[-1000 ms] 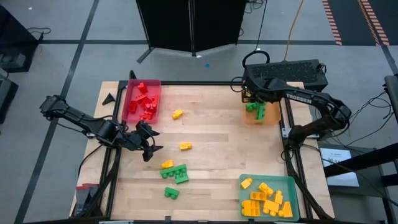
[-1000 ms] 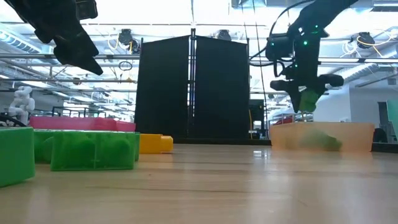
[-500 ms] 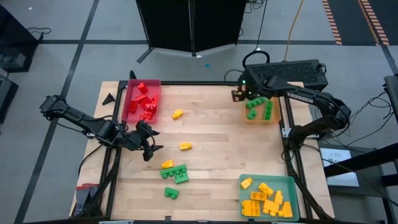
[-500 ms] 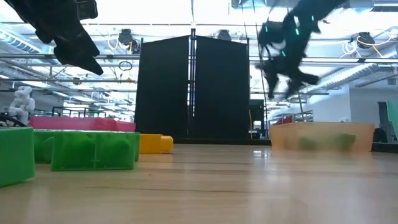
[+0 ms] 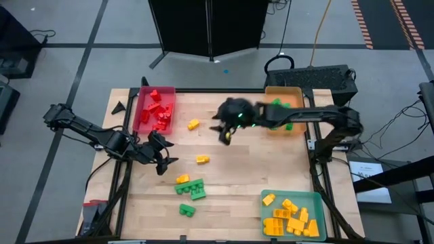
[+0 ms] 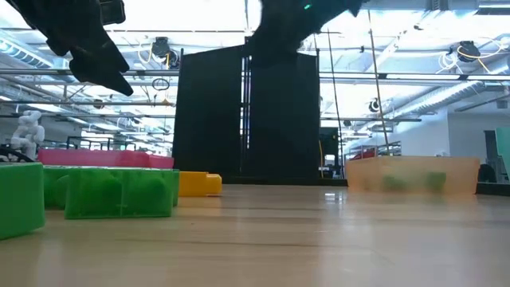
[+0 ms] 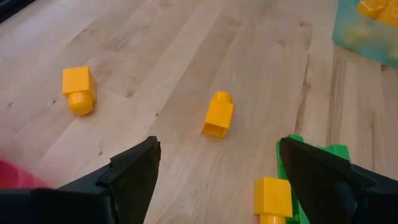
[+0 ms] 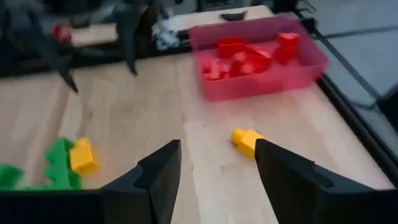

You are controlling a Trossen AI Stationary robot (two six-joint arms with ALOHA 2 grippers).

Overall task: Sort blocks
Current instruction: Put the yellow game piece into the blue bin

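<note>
Loose blocks lie on the wooden table: yellow ones [image 5: 194, 124] [image 5: 202, 159] [image 5: 182, 179] and green ones [image 5: 192, 188] [image 5: 186, 211]. Red blocks [image 5: 157, 112] fill the red tray [image 5: 142, 120], green blocks [image 5: 285, 119] lie in the orange tray [image 5: 271, 91], and yellow blocks [image 5: 290, 221] in the teal tray [image 5: 319, 203]. My left gripper [image 5: 163, 153] hovers open near the table's left edge, over bare wood beside the yellow block [image 7: 218, 114]. My right gripper [image 5: 224, 132] is open and empty above the table's far middle, with a yellow block [image 8: 247, 140] ahead of it.
The red tray [image 8: 258, 56] stands at the far left, the orange tray [image 6: 414, 175] at the far right and the teal tray [image 7: 367, 25] at the near right corner. A dark frame borders the table. Bare wood lies between the loose blocks and the right-hand trays.
My right gripper has let a green block go into the orange tray, where it now lies beside the other green one. It has then swung quickly toward the table's left, from above that tray to above the far middle of the table.
</note>
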